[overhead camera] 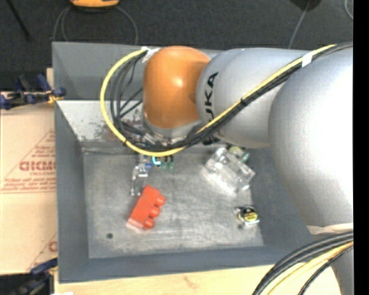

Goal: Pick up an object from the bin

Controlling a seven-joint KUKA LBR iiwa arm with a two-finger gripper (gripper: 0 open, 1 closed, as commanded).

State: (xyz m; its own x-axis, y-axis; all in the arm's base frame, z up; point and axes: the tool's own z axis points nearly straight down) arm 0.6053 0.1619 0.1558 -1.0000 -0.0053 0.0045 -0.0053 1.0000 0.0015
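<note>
Smooth silver arm [307,103] hovers near studded red brick [146,208] (blocky plastic)

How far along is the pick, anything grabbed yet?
Done: the arm is down in the bin, gripper right beside the red brick. In hand: nothing visibly held; the brick lies on the floor. Left: grasp and lift. The clear plastic piece and small yellow-black thing lie apart, to the right.

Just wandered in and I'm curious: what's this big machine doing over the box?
A robot arm reaches into a grey metal bin. Its hand hangs close by a red-orange toy brick on the bin floor. A clear plastic piece and a small black-and-yellow thing lie farther right, untouched.
</note>
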